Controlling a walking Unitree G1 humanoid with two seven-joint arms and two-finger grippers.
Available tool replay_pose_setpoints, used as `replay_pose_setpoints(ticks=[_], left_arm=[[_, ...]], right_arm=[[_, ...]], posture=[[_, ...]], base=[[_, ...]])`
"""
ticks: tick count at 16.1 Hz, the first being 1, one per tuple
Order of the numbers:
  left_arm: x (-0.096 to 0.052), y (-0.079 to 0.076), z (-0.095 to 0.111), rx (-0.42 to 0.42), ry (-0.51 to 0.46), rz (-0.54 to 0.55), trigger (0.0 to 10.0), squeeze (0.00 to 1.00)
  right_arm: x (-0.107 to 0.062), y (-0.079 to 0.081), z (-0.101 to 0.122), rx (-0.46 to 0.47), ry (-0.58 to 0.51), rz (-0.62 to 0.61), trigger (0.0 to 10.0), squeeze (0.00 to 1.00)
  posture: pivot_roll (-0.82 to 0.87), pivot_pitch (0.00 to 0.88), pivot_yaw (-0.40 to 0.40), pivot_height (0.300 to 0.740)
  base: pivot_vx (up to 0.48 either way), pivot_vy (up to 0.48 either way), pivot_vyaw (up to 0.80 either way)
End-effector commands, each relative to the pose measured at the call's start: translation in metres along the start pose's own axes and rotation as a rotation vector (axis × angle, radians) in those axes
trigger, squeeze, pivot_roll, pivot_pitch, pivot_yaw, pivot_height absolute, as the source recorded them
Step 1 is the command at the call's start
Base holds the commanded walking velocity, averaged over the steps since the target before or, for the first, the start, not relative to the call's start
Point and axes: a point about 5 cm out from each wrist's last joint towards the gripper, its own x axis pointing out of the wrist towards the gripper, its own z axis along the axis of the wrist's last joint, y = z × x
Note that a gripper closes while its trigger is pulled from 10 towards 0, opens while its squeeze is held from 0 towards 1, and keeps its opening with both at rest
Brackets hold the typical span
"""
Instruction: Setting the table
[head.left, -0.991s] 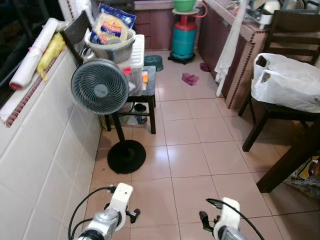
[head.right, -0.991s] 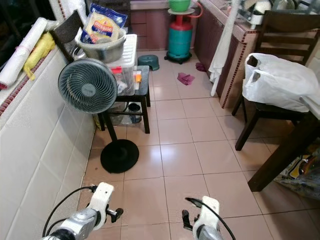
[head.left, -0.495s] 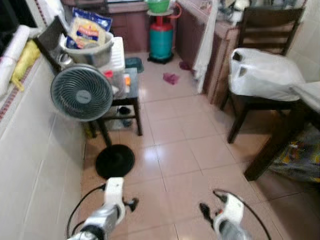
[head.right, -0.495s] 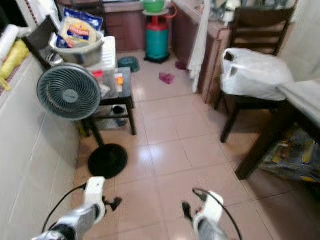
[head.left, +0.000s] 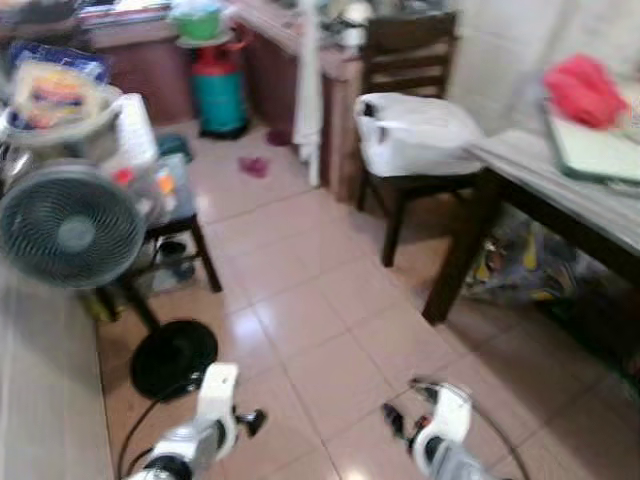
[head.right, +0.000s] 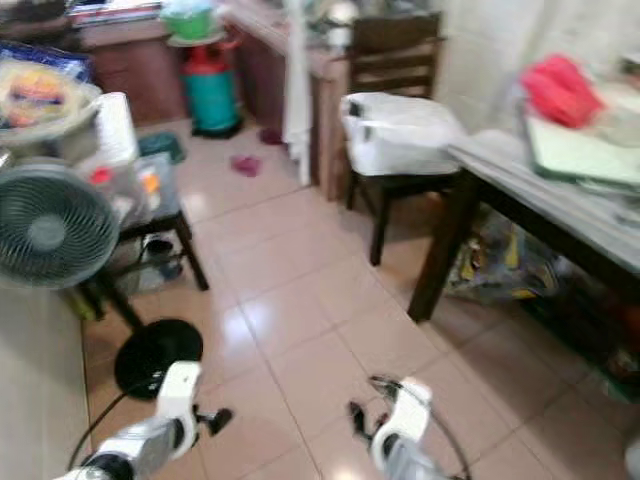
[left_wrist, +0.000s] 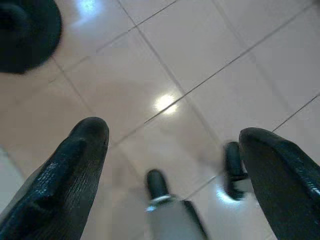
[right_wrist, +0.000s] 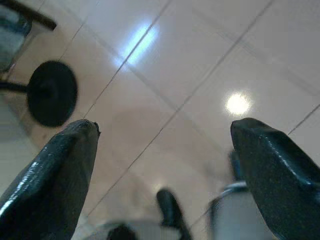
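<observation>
A dark wooden dining table with a pale top stands at the right. On it lie a red bundle and a flat pale green item. Both arms hang low over the tiled floor at the bottom of the eye views. My left gripper is open, with bare tiles between its fingers. My right gripper is also open and holds nothing. The picture is blurred.
A standing fan with a round black base is at the left, beside a small stool stacked with containers. A chair carries a white plastic bag. Bags lie under the table. A gas cylinder stands at the back.
The camera has swung to the right, bringing the dining table and its items into view and pushing the fan to the left edge. Both arms keep the same low pose.
</observation>
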Motion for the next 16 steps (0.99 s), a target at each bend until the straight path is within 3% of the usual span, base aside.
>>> replay_pose_setpoints(ticks=[1, 5, 6, 7, 10, 13, 16], left_arm=[[0.002, -0.006, 0.005, 0.039, -0.006, -0.019, 10.0, 0.00], [0.001, -0.006, 0.007, 0.100, 0.000, -0.040, 10.0, 0.00], [0.001, -0.006, 0.007, 0.125, 0.003, -0.042, 10.0, 0.00], [0.001, -0.006, 0.007, 0.130, 0.003, -0.040, 10.0, 0.00], [0.002, -0.008, 0.005, 0.110, 0.018, -0.056, 10.0, 0.00], [0.002, -0.010, 0.003, 0.123, 0.041, -0.080, 10.0, 0.00], [0.001, -0.009, 0.004, 0.152, 0.047, -0.085, 10.0, 0.00]], right_arm=[[-0.002, -0.009, 0.001, -0.019, 0.004, -0.020, 10.0, 0.00], [-0.004, -0.010, -0.010, -0.158, 0.057, -0.019, 10.0, 0.00], [-0.006, -0.013, -0.019, -0.323, 0.104, -0.026, 10.0, 0.00], [-0.008, -0.016, -0.023, -0.372, 0.123, -0.029, 10.0, 0.00], [-0.009, -0.021, -0.022, -0.376, 0.111, -0.033, 10.0, 0.00], [-0.011, -0.029, -0.015, -0.448, 0.092, -0.068, 10.0, 0.00], [-0.011, -0.030, -0.010, -0.450, 0.073, -0.072, 10.0, 0.00]], posture=[[-0.10, 0.000, 0.067, 0.740], [-0.10, 0.000, 0.056, 0.740], [-0.10, 0.000, 0.044, 0.740], [-0.10, 0.000, 0.034, 0.740], [-0.11, 0.000, 0.014, 0.740], [-0.11, 0.000, 0.011, 0.740], [-0.11, 0.000, 0.023, 0.740]], base=[[0.000, 0.000, -0.76], [0.000, 0.000, -0.76], [0.000, 0.000, 0.00], [0.000, 0.000, 0.00], [0.000, 0.000, 0.00], [0.000, 0.000, 0.00], [0.000, 0.000, 0.00]])
